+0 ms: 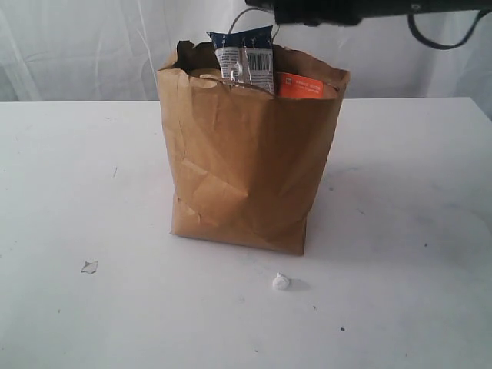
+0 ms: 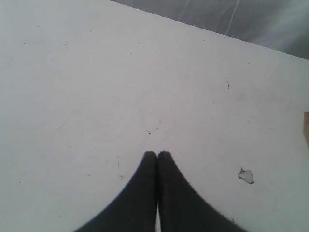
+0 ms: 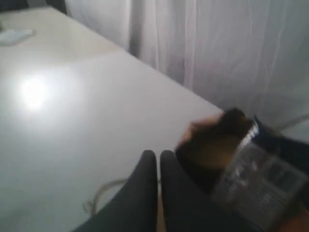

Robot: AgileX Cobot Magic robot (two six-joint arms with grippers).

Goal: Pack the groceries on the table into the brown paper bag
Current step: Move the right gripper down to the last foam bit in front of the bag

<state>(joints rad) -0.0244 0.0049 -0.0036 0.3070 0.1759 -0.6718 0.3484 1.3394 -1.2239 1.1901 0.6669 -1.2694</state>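
The brown paper bag (image 1: pixel 246 161) stands upright in the middle of the white table (image 1: pixel 77 192). A long navy packet (image 1: pixel 246 54) sticks up out of its rim, and the brown pouch's orange label (image 1: pixel 304 86) shows at the rim beside it. My right gripper (image 3: pixel 158 153) is shut and empty, just above the bag's dark opening (image 3: pixel 212 150), next to the blurred packet (image 3: pixel 256 179). Its black arm (image 1: pixel 323 11) crosses the top of the exterior view. Away from the bag, my left gripper (image 2: pixel 157 153) hangs shut and empty over bare table. The other groceries are hidden.
A small white crumpled scrap (image 1: pixel 280 282) lies in front of the bag. A clear shard (image 1: pixel 89 267) lies to its left, also near the left gripper (image 2: pixel 245 176). A twisted handle loop (image 3: pixel 104 193) rises above the bag's rim. White curtains (image 1: pixel 77 46) stand behind the table.
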